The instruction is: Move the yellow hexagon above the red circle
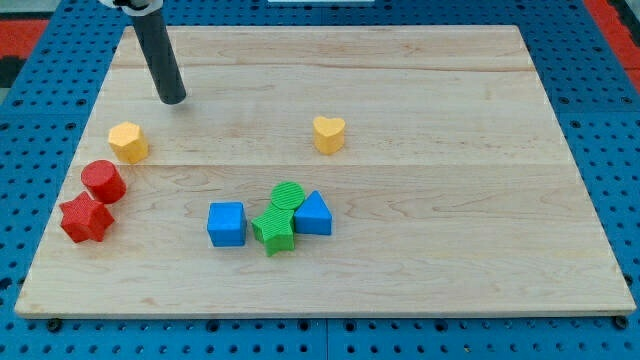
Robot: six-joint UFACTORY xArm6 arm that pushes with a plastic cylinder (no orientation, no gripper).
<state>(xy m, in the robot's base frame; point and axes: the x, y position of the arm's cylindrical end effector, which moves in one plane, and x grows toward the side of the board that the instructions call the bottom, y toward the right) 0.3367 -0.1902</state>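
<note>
The yellow hexagon (128, 141) lies near the board's left edge. The red circle (103, 181) sits just below it and slightly to the left, a small gap between them. My tip (174, 99) is on the board above and to the right of the yellow hexagon, apart from it. The dark rod rises from the tip toward the view's top left.
A red star (84, 218) lies just below the red circle. A yellow heart (329, 133) sits at the board's middle. A blue cube (227, 223), a green star (274, 230), a green circle (287, 197) and a blue triangular block (314, 214) cluster at lower middle. The wooden board (450, 250) rests on a blue pegboard.
</note>
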